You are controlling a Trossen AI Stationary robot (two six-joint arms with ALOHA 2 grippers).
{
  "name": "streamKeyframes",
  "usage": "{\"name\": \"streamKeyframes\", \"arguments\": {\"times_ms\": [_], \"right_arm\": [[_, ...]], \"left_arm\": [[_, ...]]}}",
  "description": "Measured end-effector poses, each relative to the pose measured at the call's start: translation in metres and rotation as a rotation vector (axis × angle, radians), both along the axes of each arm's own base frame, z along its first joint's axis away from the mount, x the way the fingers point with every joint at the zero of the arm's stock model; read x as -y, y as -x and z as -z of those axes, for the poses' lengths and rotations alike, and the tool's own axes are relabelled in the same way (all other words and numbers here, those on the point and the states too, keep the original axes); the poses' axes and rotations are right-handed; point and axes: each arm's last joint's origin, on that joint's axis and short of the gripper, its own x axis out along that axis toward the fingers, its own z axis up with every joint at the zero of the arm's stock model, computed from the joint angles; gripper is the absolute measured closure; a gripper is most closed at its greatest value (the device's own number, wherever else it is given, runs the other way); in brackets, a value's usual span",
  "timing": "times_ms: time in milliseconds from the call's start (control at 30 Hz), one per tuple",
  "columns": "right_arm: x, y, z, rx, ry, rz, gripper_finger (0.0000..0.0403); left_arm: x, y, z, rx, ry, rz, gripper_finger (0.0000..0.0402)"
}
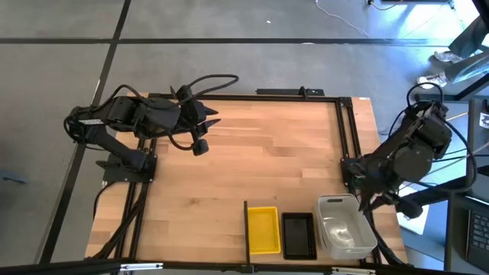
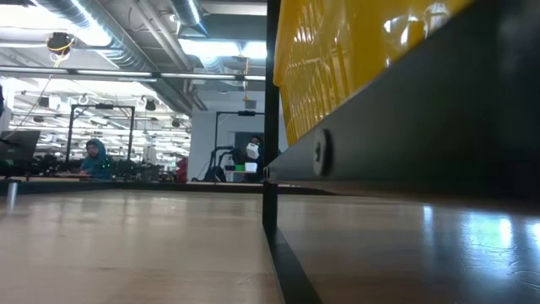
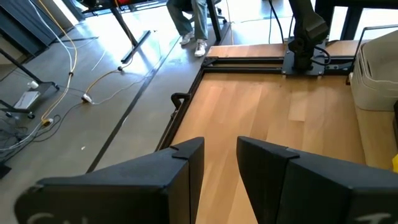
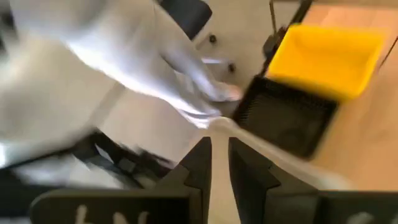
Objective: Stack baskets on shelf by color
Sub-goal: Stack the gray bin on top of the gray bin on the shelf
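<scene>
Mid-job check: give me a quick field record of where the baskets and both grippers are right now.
yellow basket: near table edge, beside the thin dark divider
black basket: middle of the row, between yellow and white
white basket: right end of the row, next to the black one
right gripper: over the white basket, fingers narrowly apart; hold on the rim unclear
left gripper: open, empty, waiting over the table's far left side
table: plank top
</scene>
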Motion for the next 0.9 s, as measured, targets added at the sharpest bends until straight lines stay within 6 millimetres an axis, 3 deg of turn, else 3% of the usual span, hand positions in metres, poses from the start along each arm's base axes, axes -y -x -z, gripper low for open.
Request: {"name": "streamKeyframes", "arguments": {"times_ms": [133, 267, 500, 667, 900], "right_arm": [[-0.010, -0.004, 0.001, -0.222, -0.135, 0.149, 0.0350], [-0.035, -0.015, 0.015, -0.353, -0.148, 0.140, 0.0350], [-0.087, -0.043, 0.039, -0.359, -0.117, 0.034, 0.0350], [-0.100, -0.053, 0.060, -0.431, -0.005, 0.061, 0.0350], [-0.108, -0.059, 0.072, -0.476, 0.044, 0.085, 0.0350]], "left_arm": [[0.000, 0.000, 0.000, -0.001, 0.000, 0.001, 0.0314], [0.001, 0.000, 0.001, -0.018, 0.013, 0.056, 0.0314], [0.003, -0.001, 0.002, -0.053, -0.021, 0.133, 0.0314], [0.003, -0.001, 0.002, -0.057, -0.030, 0.139, 0.0314], [0.006, 0.000, 0.002, -0.061, -0.038, 0.155, 0.0314]]}}
